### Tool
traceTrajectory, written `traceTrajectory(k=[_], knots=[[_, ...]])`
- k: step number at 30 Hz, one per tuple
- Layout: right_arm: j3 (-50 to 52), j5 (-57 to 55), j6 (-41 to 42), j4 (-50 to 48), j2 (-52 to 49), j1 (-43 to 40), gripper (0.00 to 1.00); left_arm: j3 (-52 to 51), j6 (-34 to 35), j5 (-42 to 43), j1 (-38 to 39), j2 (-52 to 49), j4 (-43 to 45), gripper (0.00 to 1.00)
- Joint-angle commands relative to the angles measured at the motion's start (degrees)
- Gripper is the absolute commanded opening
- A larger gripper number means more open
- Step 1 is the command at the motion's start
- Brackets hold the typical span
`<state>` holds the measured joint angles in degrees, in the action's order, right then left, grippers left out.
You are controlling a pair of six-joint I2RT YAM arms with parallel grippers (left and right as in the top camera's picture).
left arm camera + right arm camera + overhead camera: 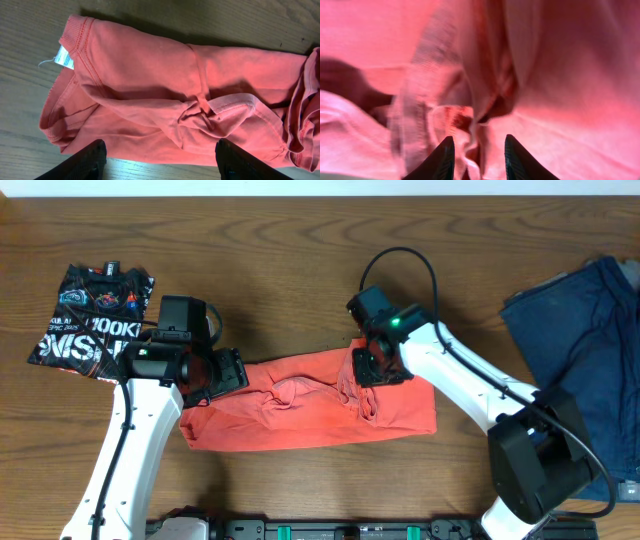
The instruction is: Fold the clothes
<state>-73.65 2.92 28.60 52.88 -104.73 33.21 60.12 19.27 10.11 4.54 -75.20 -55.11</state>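
1. The coral-red T-shirt lies in the middle of the frame on the wooden table. It is gathered into a long band running left to right, with a rumpled twist of fabric near its centre.
2. The left gripper hovers over the band's left end. Its fingers stand wide apart with nothing between them.
3. The right gripper sits low on the bunched folds right of centre. Its fingers are narrowly parted, close on the cloth, with nothing visibly pinched.
4. I judge the step in hand to be tidying this band before the crosswise fold. The next move calls for smoothing the crumpled twist, then gripping the end corners so that 1 end can go over the other.
5. The black graphic tee lies at upper left and the navy garment at the right edge, both well apart from the red shirt.
6. No container is in view. All 3 garments lie directly on the tabletop.
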Motion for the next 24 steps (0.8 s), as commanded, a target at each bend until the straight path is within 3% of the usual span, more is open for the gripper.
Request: traceTrajectory(k=[1,10,24], knots=[[1.5,-6.0,5.7,0.3,0.3,1.8,0.33,-0.1,-0.5,-0.3,-0.3,0.3,-0.2,0.72],[5.0,-1.9,5.9,-7.2,0.2,3.0,0.37,-0.1,-0.5,-0.3,-0.3,0.3,-0.3,0.72],[6.3,2.9,8.2,-11.3,0.1,3.2,0.38,-0.1,-0.6,-0.3,-0.3,0.3,-0.3,0.72]])
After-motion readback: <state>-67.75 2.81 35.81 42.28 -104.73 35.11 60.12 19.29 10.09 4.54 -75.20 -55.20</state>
